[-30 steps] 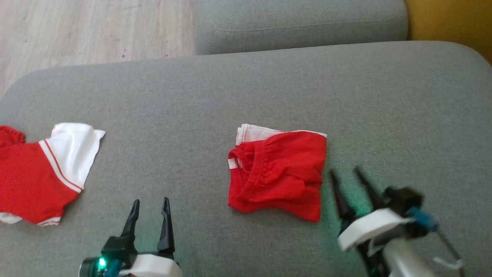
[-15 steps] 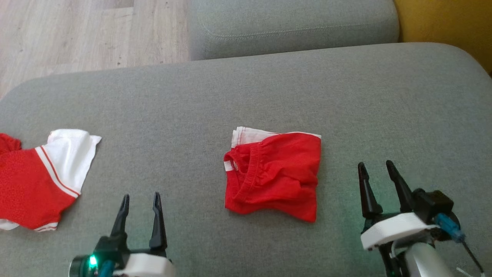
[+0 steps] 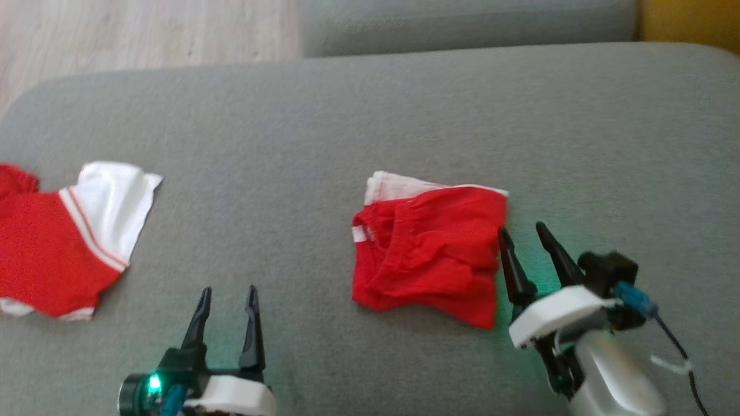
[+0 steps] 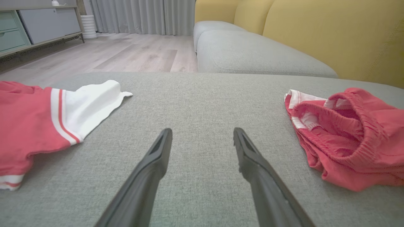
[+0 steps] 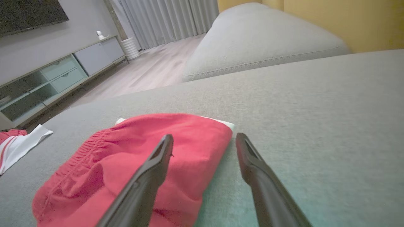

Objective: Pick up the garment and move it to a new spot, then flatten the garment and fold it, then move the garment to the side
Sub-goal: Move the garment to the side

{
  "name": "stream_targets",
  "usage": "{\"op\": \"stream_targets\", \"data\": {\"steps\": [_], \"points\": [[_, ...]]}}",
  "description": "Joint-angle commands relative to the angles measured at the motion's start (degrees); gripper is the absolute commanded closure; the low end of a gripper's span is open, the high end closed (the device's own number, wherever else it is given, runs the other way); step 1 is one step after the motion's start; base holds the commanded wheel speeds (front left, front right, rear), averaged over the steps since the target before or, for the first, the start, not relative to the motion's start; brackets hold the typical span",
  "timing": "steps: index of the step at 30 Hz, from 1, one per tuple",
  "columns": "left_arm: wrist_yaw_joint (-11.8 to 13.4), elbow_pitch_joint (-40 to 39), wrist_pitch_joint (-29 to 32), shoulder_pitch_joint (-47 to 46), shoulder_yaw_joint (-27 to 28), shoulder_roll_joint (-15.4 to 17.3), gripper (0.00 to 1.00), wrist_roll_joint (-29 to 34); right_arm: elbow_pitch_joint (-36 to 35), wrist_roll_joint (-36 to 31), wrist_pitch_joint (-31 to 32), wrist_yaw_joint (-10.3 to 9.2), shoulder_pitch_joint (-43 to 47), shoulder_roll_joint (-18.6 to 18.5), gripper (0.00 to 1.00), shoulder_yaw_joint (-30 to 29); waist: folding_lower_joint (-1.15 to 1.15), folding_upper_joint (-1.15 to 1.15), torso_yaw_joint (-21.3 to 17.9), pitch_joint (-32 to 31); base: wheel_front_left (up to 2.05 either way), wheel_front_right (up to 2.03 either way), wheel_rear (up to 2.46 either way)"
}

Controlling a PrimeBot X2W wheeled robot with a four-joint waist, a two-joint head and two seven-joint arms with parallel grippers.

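The folded garment [image 3: 428,248] is red with white edges, the shirt [image 3: 63,237] is red and white with stripes, and the sofa [image 3: 370,115] is grey.

folded garment [image 3: 430,248]: red cloth, matt, soft, puckered waistband | seat cushion [image 3: 370,115]: grey woven fabric, matt, coarse | far-left floor [image 3: 144,29]: pale wood, smooth | left garment [image 3: 63,242]: red-and-white cloth, matt | backrest [image 4: 331,31]: yellow cloth, matt, smooth | left gripper [image 3: 228,289]: dark matt plastic fingers

Grey cushion [image 3: 370,115]: folded red garment [image 3: 430,254], red-white shirt [image 3: 63,242].
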Motion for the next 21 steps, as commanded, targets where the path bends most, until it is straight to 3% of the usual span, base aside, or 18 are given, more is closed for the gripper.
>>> {"op": "stream_targets", "data": {"steps": [1, 8, 9, 10, 11, 16, 21], "points": [[-0.3, -1.1, -0.3, -3.0, 1.1, 0.3, 0.00, -0.4, 1.2, 1.1, -0.6, 0.22, -3.6, 0.0, 0.00, 2.2, 0.00, 0.00, 1.9, 2.0, 0.00, 0.00, 0.00], [-0.8, -0.7, -0.3, -4.9, 0.2, 0.3, 0.00, -0.5, 13.0, 0.7, -0.6, 0.22, -7.6, 0.0, 0.00, 2.9, 0.00, 0.00, 4.6, 4.7, 0.00, 0.00, 0.00], [-0.8, -0.7, -0.3, -5.1, 0.1, 0.3, 0.00, -0.6, 14.0, 1.1, -0.6, 0.22, -8.1, 0.0, 0.04, 2.9, 0.00, 0.00, 4.8, 5.0, 0.00, 0.00, 0.00], [-0.8, -0.8, -0.3, -5.2, 0.1, 0.3, 0.00, -0.6, 14.5, 1.4, -0.6, 0.22, -8.5, 0.0, 0.60, 2.9, 0.00, 0.00, 5.0, 5.1, 0.00, 0.00, 0.00], [-0.8, -0.8, -0.3, -5.3, 0.1, 0.3, 0.00, -0.7, 14.7, 1.3, -0.6, 0.22, -8.8, 0.0, 1.00, 3.1, 0.00, 0.00, 5.1, 5.2, 0.00, 0.00, 0.00], [-0.9, -1.2, -0.3, -4.8, 0.4, 0.3, 0.00, -1.2, 12.8, 1.0, -0.6, 0.22, -8.5, 0.0, 1.00, 1.2, 0.00, 0.00, 3.8, 4.4, 0.00, 0.00, 0.00], [-1.5, -1.7, -0.3, -4.5, 0.0, 0.3, 0.00, -1.3, 11.0, 0.7, -0.6, 0.22, -7.6, 0.0, 1.00, -0.7, 0.00, 0.00, -1.7, 2.7, 0.00, 0.00, 0.00]]}}
